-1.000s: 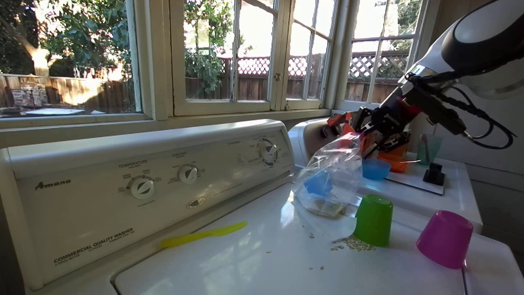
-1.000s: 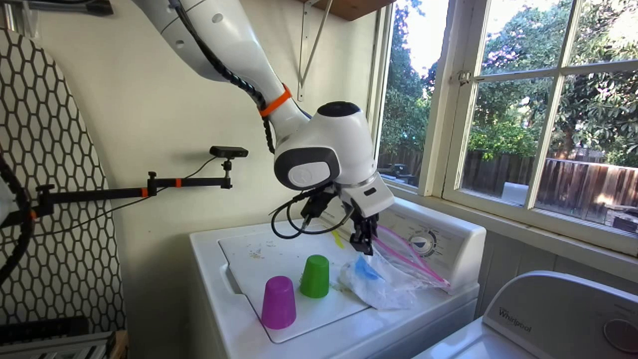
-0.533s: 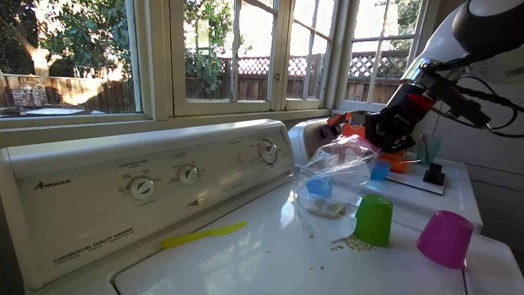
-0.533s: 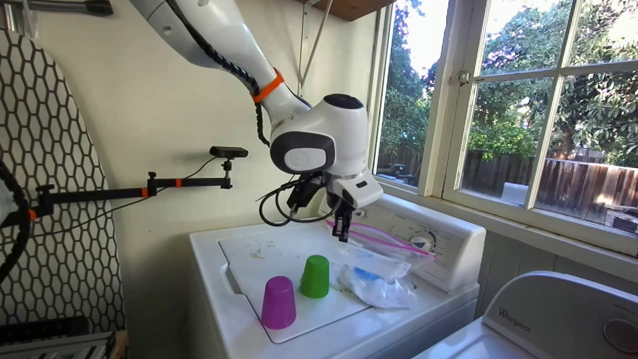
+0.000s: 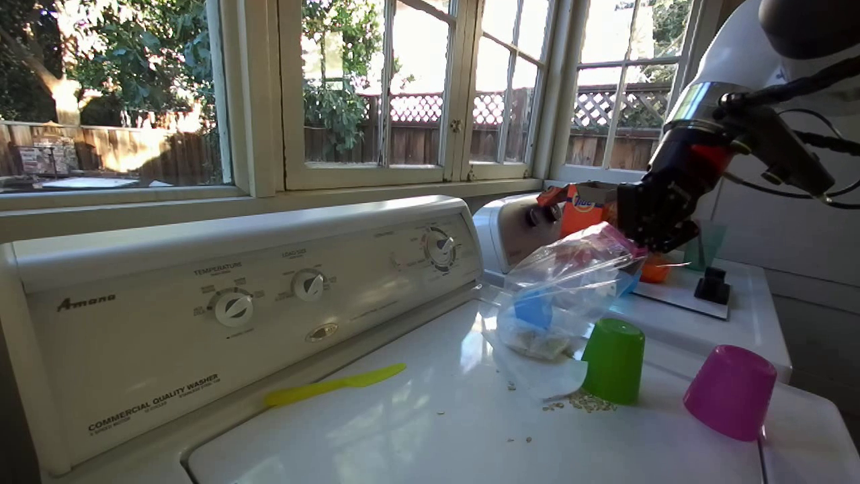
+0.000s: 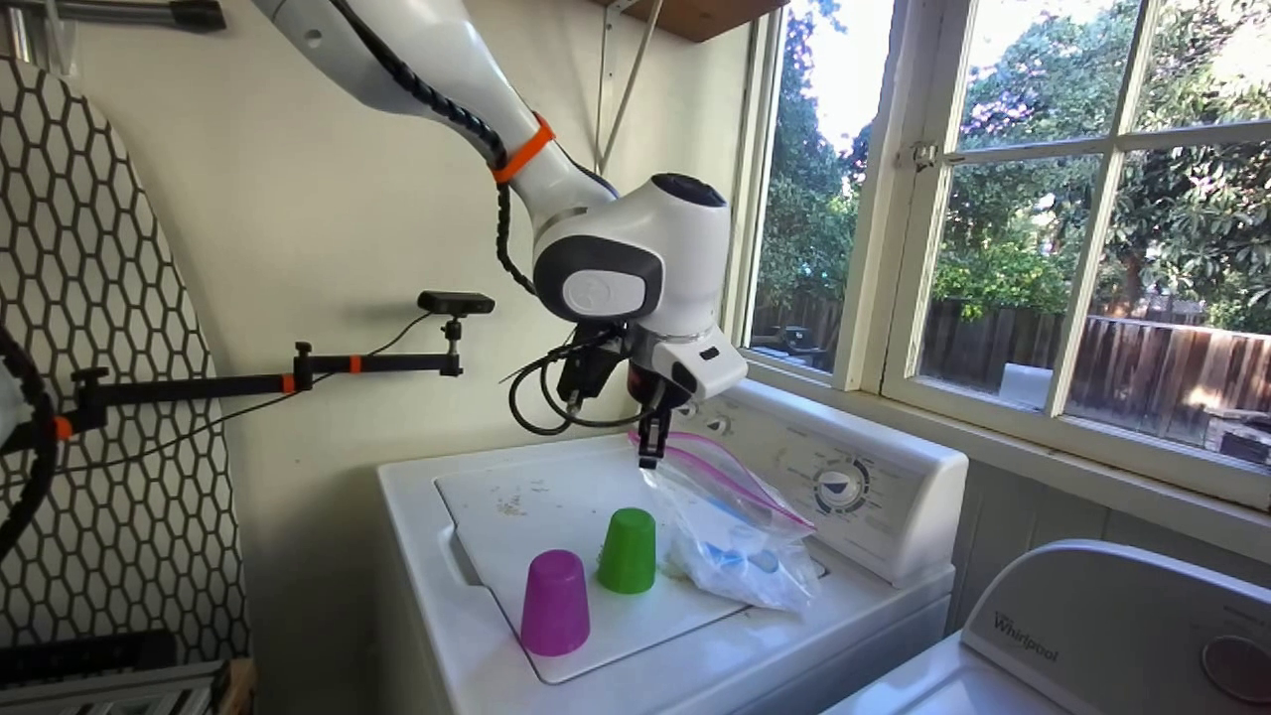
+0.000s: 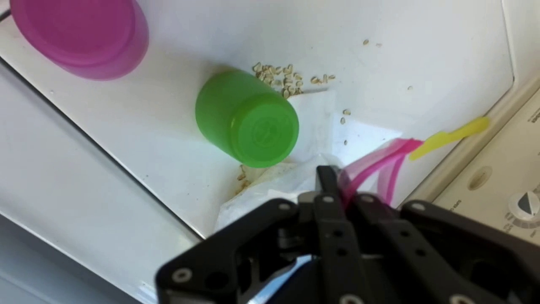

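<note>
Fingers pinched together on the pink zip edge of the clear bag; a second ago they looked parted. Zip has since travelled with them, so the bag's top seems secured. Bag slumps below fingers, base on the washer, just beside the green cup. Hard to read: pinched spot, buried between fingers; blue thing inside, blurred by plastic.

An inverted green cup stands between a magenta cup and yellow knife.
</note>
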Action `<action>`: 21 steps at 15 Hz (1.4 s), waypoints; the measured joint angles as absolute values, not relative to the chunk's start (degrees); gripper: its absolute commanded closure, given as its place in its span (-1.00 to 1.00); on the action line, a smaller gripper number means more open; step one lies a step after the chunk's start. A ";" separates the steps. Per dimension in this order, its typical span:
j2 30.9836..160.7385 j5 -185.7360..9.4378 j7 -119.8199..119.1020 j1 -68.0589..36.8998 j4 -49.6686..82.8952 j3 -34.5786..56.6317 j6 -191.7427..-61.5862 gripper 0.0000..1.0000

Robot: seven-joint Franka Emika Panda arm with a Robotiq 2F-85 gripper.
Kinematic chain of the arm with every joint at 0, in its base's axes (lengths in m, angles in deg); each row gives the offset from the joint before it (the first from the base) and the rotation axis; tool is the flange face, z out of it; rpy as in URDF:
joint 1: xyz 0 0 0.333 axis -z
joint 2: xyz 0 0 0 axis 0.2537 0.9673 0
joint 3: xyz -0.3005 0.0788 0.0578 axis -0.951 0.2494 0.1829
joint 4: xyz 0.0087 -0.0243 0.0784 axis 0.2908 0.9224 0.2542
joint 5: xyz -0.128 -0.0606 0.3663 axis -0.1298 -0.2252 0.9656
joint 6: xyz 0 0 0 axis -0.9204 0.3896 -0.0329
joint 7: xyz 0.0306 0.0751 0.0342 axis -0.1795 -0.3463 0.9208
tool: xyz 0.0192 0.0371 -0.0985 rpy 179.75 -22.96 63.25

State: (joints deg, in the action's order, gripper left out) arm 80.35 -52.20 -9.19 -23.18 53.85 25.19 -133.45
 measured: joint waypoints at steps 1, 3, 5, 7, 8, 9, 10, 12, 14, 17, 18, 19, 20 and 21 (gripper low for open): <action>80.26 -52.21 -8.63 -23.30 53.85 25.22 -132.86 0.99; 80.01 -52.22 -7.31 -23.53 53.85 25.34 -131.39 0.99; 79.68 -52.27 -6.15 -23.90 53.86 25.47 -130.03 0.99; 79.44 -52.35 -5.15 -24.33 53.86 25.69 -128.90 0.99; 79.39 -52.36 -4.58 -24.54 53.86 25.82 -128.60 0.99; 79.34 -52.38 -3.98 -24.72 53.86 25.97 -128.15 0.99; 79.30 -52.39 -3.22 -24.87 53.86 26.10 -127.57 0.99; 79.18 -52.48 -1.68 -25.22 53.87 26.33 -126.48 0.99; 79.09 -52.70 0.03 -25.55 53.88 26.58 -125.50 0.99; 79.01 -53.13 2.60 -26.03 53.95 26.96 -124.30 0.99; 78.98 -53.31 3.52 -26.18 54.02 27.11 -124.02 0.99; 78.94 -53.58 4.39 -26.34 54.10 27.22 -123.53 0.99; 78.89 -54.05 5.14 -26.48 54.18 27.32 -123.04 0.99; 78.83 -54.66 5.77 -26.60 54.29 27.39 -122.57 0.99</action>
State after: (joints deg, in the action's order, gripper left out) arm 78.83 -54.66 5.77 -26.60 54.29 27.39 -122.57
